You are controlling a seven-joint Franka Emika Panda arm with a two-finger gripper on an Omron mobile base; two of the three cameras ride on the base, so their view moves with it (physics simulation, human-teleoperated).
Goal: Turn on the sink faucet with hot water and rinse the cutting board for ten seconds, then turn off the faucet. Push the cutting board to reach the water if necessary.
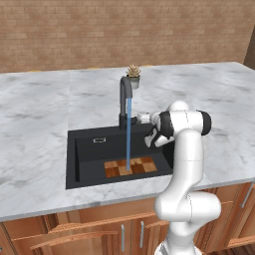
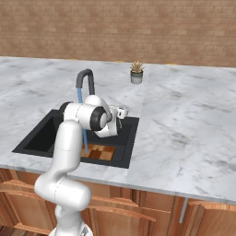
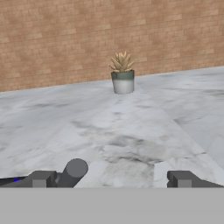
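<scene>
Standing behind faucet [image 1: 124, 99]: potted plant [image 1: 133, 76]

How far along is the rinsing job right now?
Done: the sink faucet is running, and the water lands on the cutting board lying in the sink, so no push looks needed. In hand: the rinse itself, with the open gripper by the faucet handle, holding nothing. Left: turning the faucet off.
</scene>
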